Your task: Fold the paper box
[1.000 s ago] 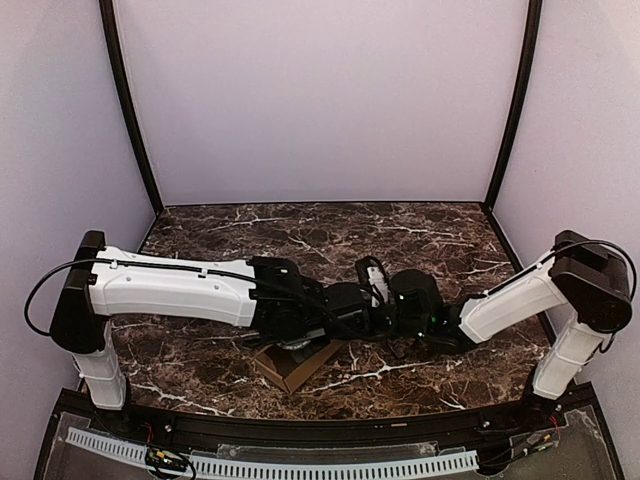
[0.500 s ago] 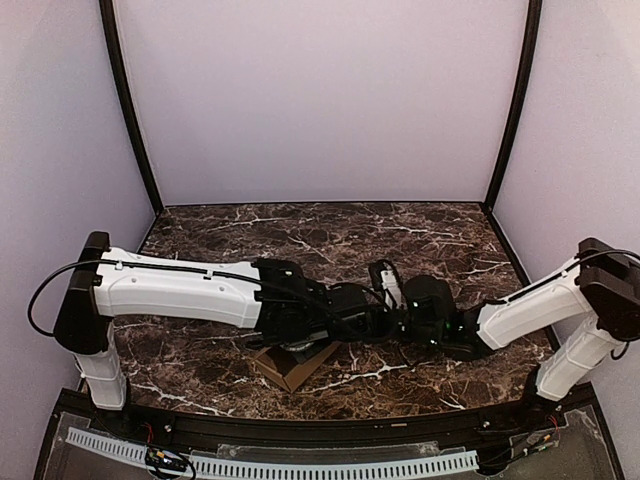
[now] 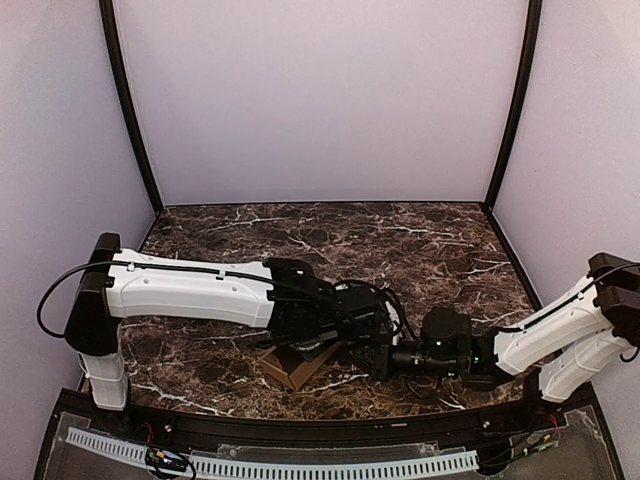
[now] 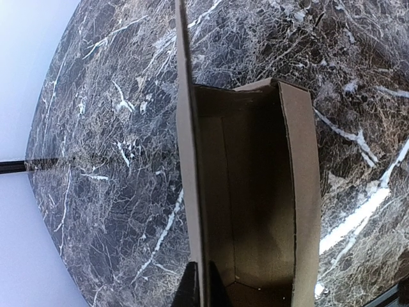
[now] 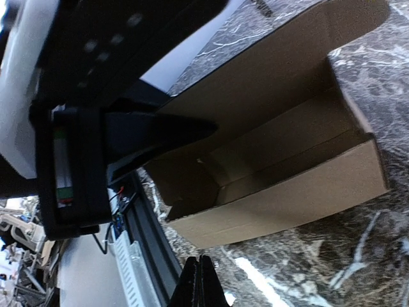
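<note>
Tan cardboard paper box (image 3: 295, 366) sits open on the tabletop (image 3: 400, 240) up front, left fingers (image 4: 185, 294) pinching its tall upright flap, right fingers (image 5: 190, 291) closed on nothing, aimed at its long low wall.

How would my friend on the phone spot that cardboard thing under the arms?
Start at the dark marble table, then follow the white left arm to its tip. Beneath it, near the front edge, sits the paper box: the only tan thing there, open-topped, one tall flap standing up.
</note>
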`<state>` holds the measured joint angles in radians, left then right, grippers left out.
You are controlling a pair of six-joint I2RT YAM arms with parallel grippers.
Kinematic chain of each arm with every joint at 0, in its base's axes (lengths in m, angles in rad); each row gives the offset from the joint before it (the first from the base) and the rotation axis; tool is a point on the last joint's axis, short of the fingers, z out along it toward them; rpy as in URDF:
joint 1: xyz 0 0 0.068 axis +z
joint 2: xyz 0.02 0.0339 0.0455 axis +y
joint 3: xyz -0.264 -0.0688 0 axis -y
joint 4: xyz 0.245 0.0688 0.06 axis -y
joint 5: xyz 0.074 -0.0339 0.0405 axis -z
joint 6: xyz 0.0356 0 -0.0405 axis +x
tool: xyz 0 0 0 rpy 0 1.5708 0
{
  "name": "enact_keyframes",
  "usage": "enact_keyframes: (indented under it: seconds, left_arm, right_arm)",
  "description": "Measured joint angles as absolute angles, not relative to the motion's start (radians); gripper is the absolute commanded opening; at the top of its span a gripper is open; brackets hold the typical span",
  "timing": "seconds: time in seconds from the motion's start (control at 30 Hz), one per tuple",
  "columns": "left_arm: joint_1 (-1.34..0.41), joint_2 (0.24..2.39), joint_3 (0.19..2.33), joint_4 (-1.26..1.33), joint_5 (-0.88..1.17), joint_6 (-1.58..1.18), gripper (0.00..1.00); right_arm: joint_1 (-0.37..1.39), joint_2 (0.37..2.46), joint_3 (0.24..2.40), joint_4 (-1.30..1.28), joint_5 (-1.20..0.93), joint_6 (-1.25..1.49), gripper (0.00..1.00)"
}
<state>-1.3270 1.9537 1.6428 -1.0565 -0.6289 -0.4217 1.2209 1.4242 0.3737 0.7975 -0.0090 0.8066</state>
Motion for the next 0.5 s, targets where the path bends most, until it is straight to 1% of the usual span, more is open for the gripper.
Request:
enact_keyframes:
  seconds: [0.2, 0.5]
  left_arm:
    - [-1.327, 1.971, 1.672, -1.077, -0.631, -0.463, 0.01]
    - [-1.316, 1.986, 1.7, -1.108, -0.645, -0.525, 0.01]
  right_arm:
    - [1.253, 1.522, 0.391, 0.928, -0.076, 0.857, 0.0]
    - [1.261, 1.716, 0.513, 1.008, -0.153, 0.926, 0.0]
